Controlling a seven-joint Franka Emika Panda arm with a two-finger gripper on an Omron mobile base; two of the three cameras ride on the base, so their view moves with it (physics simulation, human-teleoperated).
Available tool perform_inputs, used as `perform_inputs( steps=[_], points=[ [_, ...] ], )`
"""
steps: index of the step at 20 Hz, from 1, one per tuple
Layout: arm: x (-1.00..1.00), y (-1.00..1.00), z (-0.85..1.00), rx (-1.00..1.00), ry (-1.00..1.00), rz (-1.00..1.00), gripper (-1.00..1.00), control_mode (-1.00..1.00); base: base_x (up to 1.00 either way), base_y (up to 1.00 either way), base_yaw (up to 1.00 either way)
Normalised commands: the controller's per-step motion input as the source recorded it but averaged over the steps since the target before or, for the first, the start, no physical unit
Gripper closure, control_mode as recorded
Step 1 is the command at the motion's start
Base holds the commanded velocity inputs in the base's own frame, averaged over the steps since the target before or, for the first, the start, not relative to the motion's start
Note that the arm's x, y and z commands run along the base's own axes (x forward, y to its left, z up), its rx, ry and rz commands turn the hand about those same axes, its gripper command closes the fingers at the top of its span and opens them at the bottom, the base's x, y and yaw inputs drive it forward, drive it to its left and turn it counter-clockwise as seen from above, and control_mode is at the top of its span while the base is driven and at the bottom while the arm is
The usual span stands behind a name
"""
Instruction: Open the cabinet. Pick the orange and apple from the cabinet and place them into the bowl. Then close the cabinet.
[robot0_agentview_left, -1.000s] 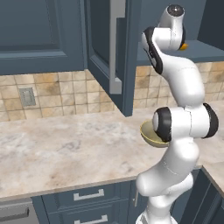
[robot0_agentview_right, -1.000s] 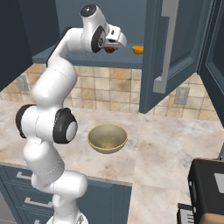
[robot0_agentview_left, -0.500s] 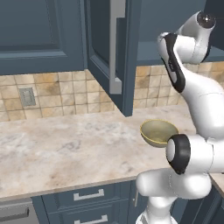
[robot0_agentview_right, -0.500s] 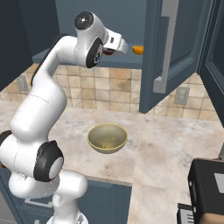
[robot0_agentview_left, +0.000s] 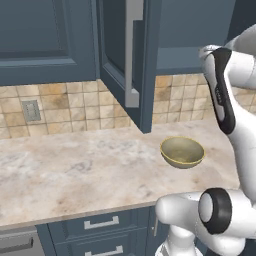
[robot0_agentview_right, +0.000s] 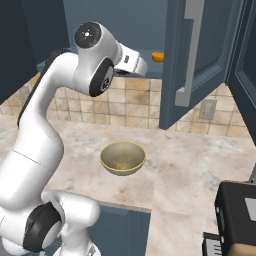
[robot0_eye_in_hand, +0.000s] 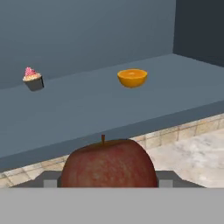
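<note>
Before the cabinet (robot0_eye_in_hand: 109, 105) shelf, end effector (robot0_eye_in_hand: 109, 181) clamped around apple (robot0_eye_in_hand: 108, 164)

Open cabinet (robot0_agentview_left: 125, 60) door juts over the counter (robot0_agentview_left: 75, 170) (bowl (robot0_agentview_left: 182, 151) beside it, unobstructed above).

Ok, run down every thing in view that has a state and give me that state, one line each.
cabinet: door swung open.
apple: off the shelf, held between the gripper's fingers.
gripper: shut on the apple.
orange: on the cabinet shelf, not yet picked.
cupcake: upright on the shelf, further back.
bowl: upright on the counter, empty.
</note>
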Motion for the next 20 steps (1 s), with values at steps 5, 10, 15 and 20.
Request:
perform_inputs(
  steps=[5,10,15,20],
  points=[
    [-0.97,0.1,-0.05,-0.07,0.24,0.04,1.0,-1.0,0.0,0.0,0.0],
    [-0.64,0.5,-0.71,-0.24,0.3,0.16,1.0,-1.0,0.0,0.0,0.0],
    [-0.26,0.8,-1.0,-0.28,0.37,0.15,1.0,-1.0,0.0,0.0,0.0],
    [0.12,0.36,-1.0,-0.18,0.5,0.12,1.0,-1.0,0.0,0.0,0.0]
  ],
)
